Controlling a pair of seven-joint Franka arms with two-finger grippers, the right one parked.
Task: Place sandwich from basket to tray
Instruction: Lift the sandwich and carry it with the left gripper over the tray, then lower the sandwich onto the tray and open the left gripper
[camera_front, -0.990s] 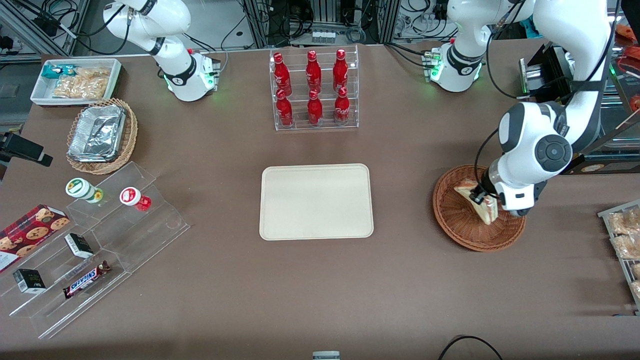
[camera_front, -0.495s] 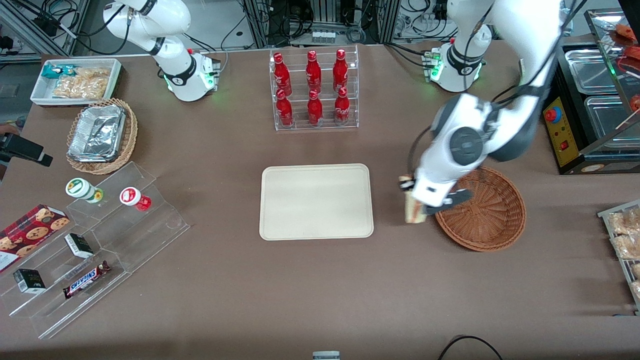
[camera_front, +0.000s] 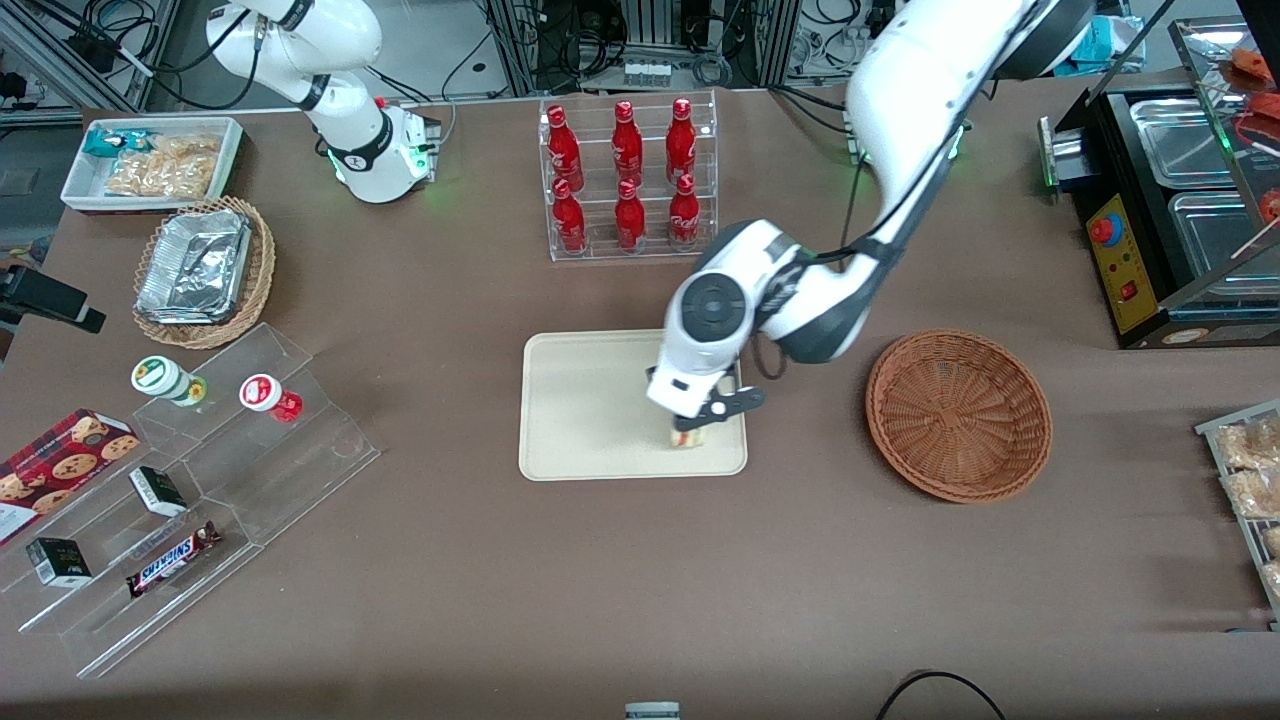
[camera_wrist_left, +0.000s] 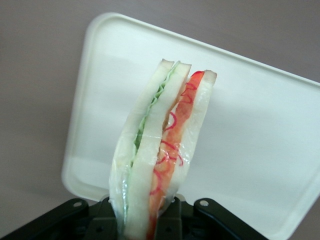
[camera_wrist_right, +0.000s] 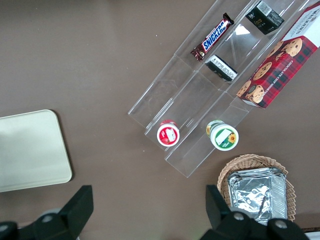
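My left gripper (camera_front: 690, 425) hangs over the cream tray (camera_front: 590, 400), near the tray's corner closest to the basket and the front camera. It is shut on the sandwich (camera_front: 687, 437), a wedge of white bread with red and green filling (camera_wrist_left: 160, 150), held edge-up between the black fingers (camera_wrist_left: 172, 220). From the wrist, the sandwich (camera_wrist_left: 160, 150) stands above the tray's pale surface (camera_wrist_left: 260, 135). The reddish-brown wicker basket (camera_front: 958, 415) sits empty on the table beside the tray, toward the working arm's end.
A clear rack of red bottles (camera_front: 628, 180) stands farther from the front camera than the tray. Toward the parked arm's end are a tan basket with foil containers (camera_front: 203, 270), a white snack bin (camera_front: 152, 160) and acrylic steps with snacks (camera_front: 190, 480). Metal pans (camera_front: 1190, 180) lie past the basket.
The gripper has carried the sandwich out of the basket, across the table and over the tray. The basket now holds nothing.
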